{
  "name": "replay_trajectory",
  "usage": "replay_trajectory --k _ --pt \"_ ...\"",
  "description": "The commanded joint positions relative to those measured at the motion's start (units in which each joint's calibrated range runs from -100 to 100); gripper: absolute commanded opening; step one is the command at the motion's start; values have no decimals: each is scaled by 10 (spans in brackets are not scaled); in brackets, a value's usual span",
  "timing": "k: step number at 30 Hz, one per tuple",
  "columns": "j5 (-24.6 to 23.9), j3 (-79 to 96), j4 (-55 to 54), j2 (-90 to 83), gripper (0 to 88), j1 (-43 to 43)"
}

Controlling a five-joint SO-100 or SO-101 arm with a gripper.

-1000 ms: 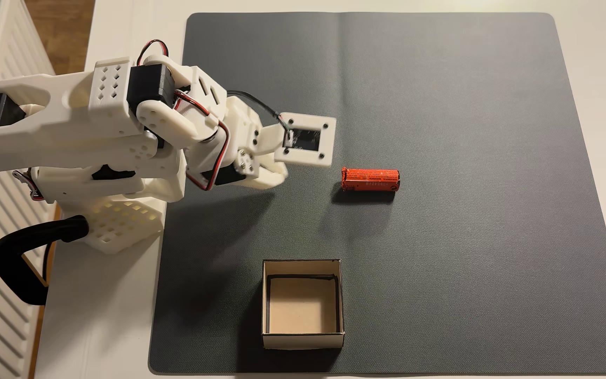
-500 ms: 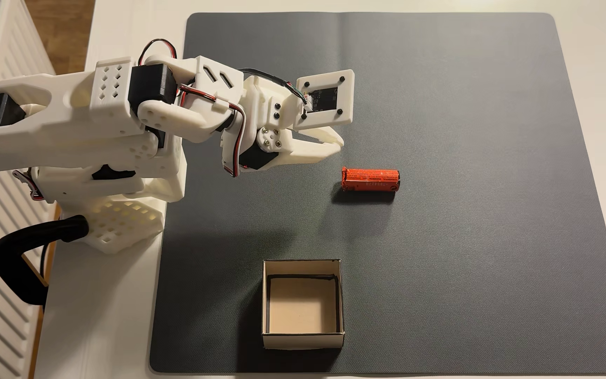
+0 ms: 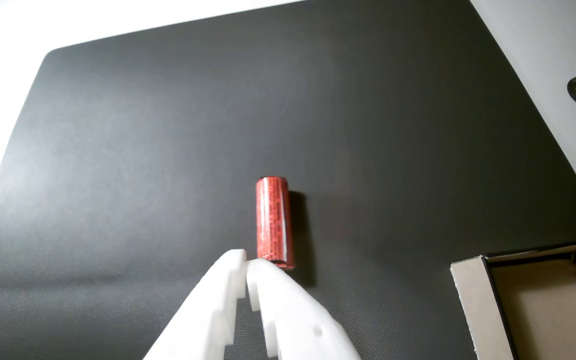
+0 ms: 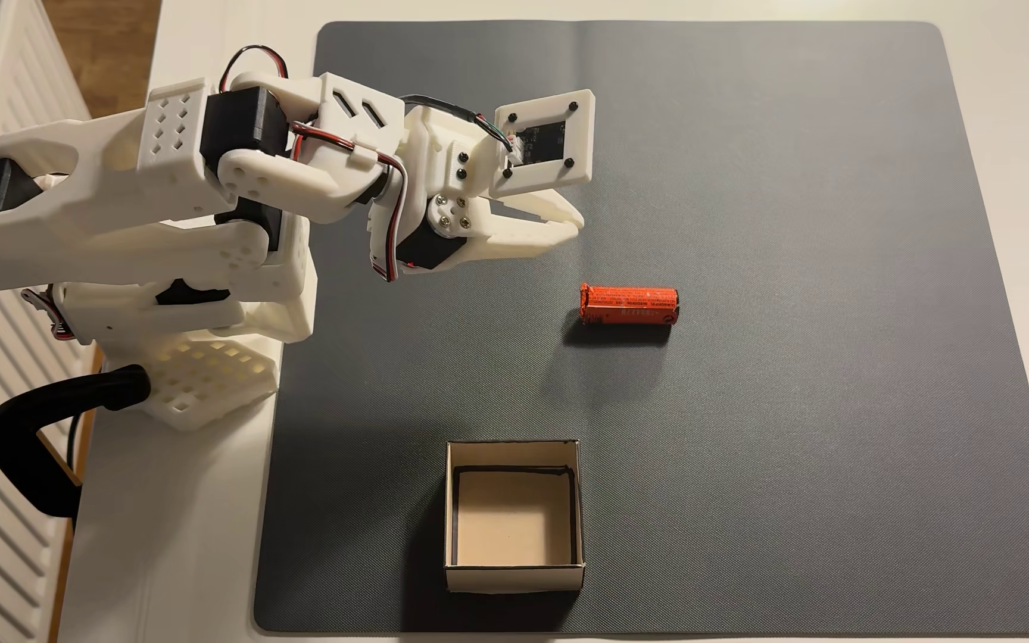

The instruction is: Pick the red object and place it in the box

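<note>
One red object lying on grey mat, tiny black print (unreadable), fingers closed empty, box apart

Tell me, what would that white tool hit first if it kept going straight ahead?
Probably the red object, lying right beyond the tool tips in the wrist view; height is unclear, so it might pass over.

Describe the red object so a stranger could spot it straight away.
Start from the big dark grey mat covering the white table. Near its middle, in the fixed view, a small cylinder, the red object, lies on its side, up and to the right of the open cardboard box. It is the mat's one bright orange-red item, shiny-wrapped with dark ends.
</note>
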Motion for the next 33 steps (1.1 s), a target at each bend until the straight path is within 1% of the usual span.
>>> replay_trajectory --k 1,3,7,12,14,18,21,25,33 --pt "12 -31 -1 20 8 1" --pt "20 -54 0 54 8 2" --pt "20 -111 -8 170 8 3" --pt "22 -155 -87 320 28 26" --pt "22 -162 -111 363 73 33" --pt "21 -159 -175 427 192 34" --pt "18 -155 -219 468 241 30" --pt "17 -155 -273 527 251 27" --pt "14 -164 -358 632 249 -14"
